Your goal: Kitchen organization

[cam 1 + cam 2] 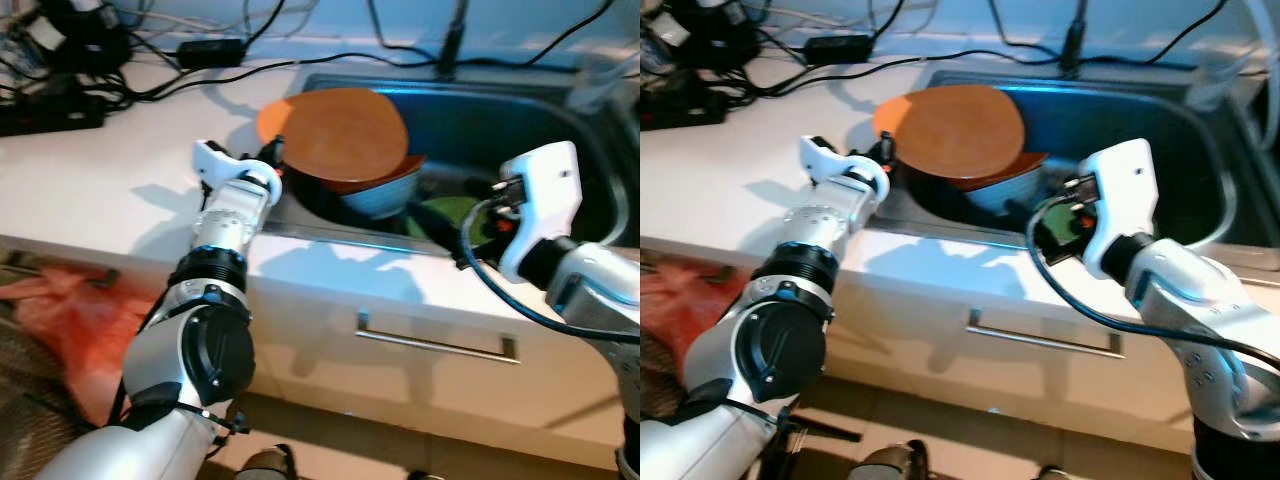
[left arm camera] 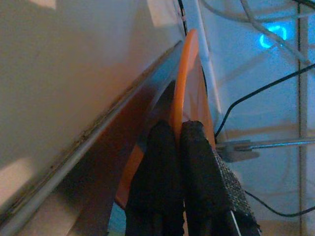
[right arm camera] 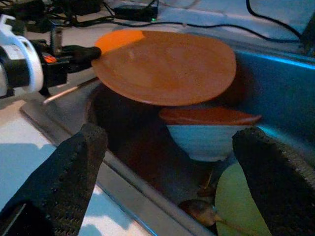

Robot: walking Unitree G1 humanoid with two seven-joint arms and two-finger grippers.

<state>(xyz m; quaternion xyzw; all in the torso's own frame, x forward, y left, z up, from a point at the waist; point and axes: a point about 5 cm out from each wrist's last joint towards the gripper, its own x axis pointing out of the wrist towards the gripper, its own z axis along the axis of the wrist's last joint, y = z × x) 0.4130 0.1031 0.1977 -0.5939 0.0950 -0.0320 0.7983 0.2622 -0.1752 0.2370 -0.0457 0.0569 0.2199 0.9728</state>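
Your left gripper [image 1: 272, 163] is pinched tight on the orange plate [image 1: 345, 133], held over the sink [image 1: 520, 120], your right gripper [image 3: 167, 182] waits wide open, and the white bowl [image 3: 204, 140] and green dish [image 3: 236, 201] are left inside

bowl interior [image 3: 204, 140]: covered by a small orange plate [image 3: 209, 116] on its rim
sink floor [image 1: 480, 130]: left part hidden under the large orange plate [image 1: 345, 133]
green item [image 3: 241, 201]: cut off at the lower right edge of the right wrist view, kind unclear
left gripper [image 2: 176, 132]: fingers cut off at the lower edge of the left wrist view
right gripper [image 3: 172, 142]: visible in the eye views left of its white wrist housing [image 1: 540, 195]
red bag [image 1: 80, 310]: blurred, cut off at the left edge
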